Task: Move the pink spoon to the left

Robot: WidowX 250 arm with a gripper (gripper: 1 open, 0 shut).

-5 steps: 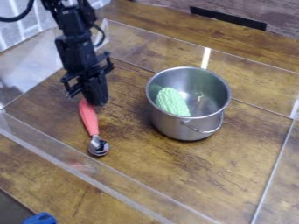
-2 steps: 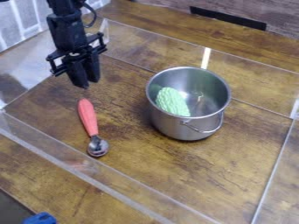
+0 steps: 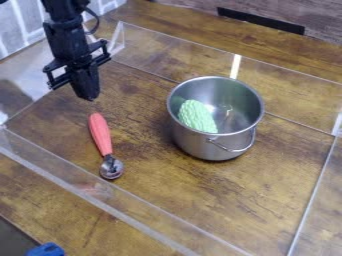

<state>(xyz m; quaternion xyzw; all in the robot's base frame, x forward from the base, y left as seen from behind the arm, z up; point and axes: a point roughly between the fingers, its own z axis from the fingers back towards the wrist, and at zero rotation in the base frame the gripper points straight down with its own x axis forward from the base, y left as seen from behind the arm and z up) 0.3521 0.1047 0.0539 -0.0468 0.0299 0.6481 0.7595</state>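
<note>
The pink spoon (image 3: 102, 141) lies flat on the wooden table (image 3: 267, 210), handle toward the back, its round metal bowl toward the front edge, left of the steel pot (image 3: 215, 117). A green object (image 3: 198, 114) sits inside the pot. The gripper (image 3: 84, 90) hangs above and behind the spoon, pointing down, apparently closed and empty, though its dark fingertips blur together.

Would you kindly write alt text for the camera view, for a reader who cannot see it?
A black robot gripper, shut and empty, hangs over a wooden table, above and apart from a pink spoon lying flat. To the right stands a steel pot with a green object inside.
</note>
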